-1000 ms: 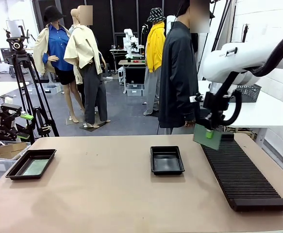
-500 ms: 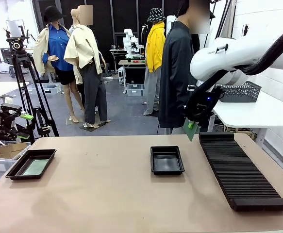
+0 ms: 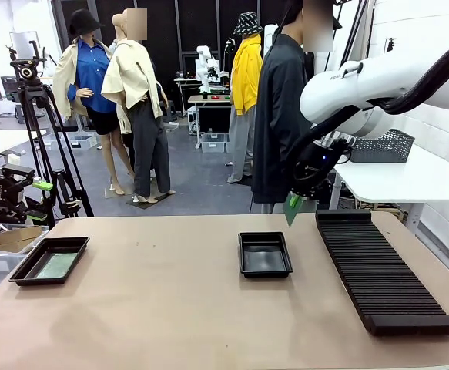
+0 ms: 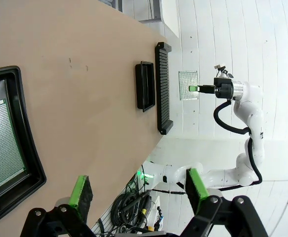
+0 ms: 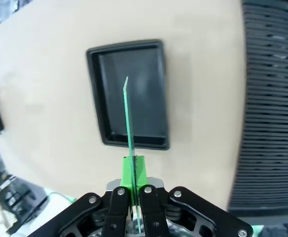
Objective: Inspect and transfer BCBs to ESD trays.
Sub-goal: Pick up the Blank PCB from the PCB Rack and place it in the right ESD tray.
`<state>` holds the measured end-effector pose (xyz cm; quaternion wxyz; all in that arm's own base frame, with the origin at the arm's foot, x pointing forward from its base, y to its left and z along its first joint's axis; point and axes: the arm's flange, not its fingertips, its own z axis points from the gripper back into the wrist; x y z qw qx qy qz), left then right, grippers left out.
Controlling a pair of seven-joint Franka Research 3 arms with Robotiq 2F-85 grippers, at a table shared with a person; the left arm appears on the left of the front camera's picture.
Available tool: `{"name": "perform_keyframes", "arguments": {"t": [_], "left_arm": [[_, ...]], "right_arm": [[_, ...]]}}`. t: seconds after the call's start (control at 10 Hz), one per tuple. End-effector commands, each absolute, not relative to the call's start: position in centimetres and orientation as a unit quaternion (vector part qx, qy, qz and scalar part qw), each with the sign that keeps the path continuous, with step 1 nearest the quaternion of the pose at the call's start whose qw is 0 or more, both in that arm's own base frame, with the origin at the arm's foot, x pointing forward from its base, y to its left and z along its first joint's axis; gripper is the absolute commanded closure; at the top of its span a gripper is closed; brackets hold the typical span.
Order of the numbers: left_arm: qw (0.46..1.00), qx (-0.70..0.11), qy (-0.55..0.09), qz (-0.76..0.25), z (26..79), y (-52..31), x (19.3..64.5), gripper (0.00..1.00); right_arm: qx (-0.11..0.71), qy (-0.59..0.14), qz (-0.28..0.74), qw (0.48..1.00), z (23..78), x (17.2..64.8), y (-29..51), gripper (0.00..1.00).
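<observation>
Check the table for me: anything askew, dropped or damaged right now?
Nothing stands out. The right gripper holds a green board squarely between its fingers, in the air above the middle tray. The left tray has one board lying flat inside. The slotted rack sits straight.

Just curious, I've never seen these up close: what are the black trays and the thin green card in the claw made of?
The trays look like glossy moulded black plastic; light glints off them. The green card seems a thin rigid circuit board, edge-on in the right claw.
</observation>
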<state>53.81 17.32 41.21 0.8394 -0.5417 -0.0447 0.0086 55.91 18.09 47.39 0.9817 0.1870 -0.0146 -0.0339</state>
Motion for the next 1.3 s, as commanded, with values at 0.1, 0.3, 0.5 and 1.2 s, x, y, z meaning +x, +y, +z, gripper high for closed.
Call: {"name": "perform_keyframes", "arguments": {"t": [0.1,0.3,0.5,1.2], "left_arm": [[0.84,-0.542,-0.042,0.006,41.4,17.4,53.7,0.0],[0.84,-0.542,-0.042,0.006,41.4,17.4,53.7,0.0],[0.84,-0.542,-0.042,0.006,41.4,17.4,53.7,0.0],[0.84,-0.542,-0.042,0.006,41.4,17.4,53.7,0.0]], "right_arm": [[0.244,-0.001,-0.053,0.968,44.5,54.8,17.9,1.0],[0.266,0.012,-0.064,0.962,42.4,54.6,18.1,1.0],[0.29,0.005,-0.045,0.956,40.2,54.6,18.2,1.0],[0.348,-0.004,-0.017,0.937,35.4,56.1,20.5,1.0]]}}
